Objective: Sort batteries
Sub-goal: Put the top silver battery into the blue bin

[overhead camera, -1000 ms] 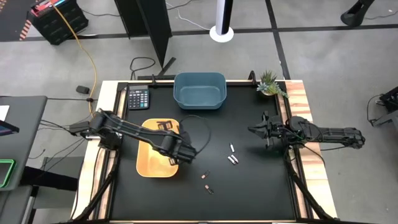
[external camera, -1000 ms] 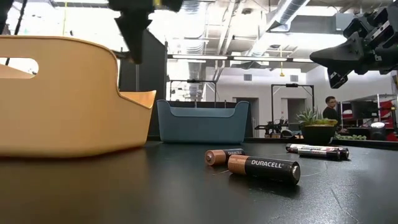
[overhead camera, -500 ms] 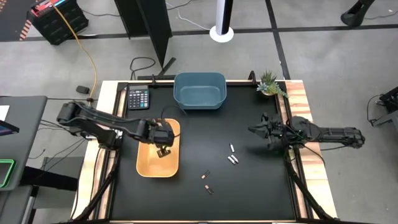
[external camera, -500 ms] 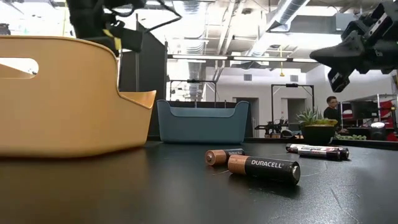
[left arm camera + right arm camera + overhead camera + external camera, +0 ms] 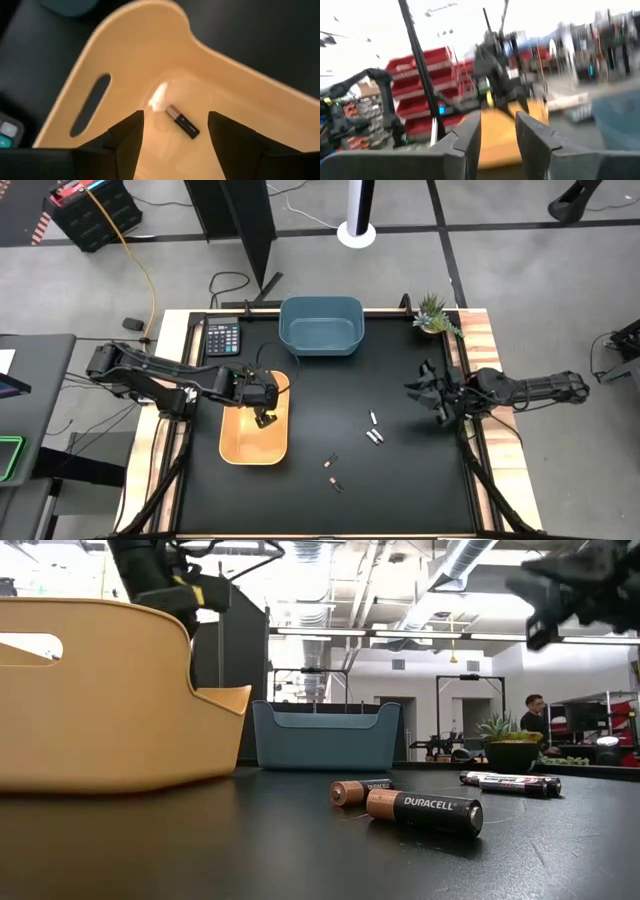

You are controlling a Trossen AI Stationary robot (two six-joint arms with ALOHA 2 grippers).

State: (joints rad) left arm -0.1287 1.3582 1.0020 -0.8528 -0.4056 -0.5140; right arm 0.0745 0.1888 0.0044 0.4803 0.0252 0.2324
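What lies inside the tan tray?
One dark battery with a copper end lies on the tan tray's floor. The left end effector hides the rest.

Lay scattered: two dark copper-tipped batteries [image 5: 424, 810] side by side on the black tabletop, whitish-silver cells [image 5: 374, 428] grouped nearby, one more dark battery [image 5: 182, 121] flat inside the tan tray, apart from the rest.

Black table [image 5: 420, 470]: trays, batteries [image 5: 374, 430]
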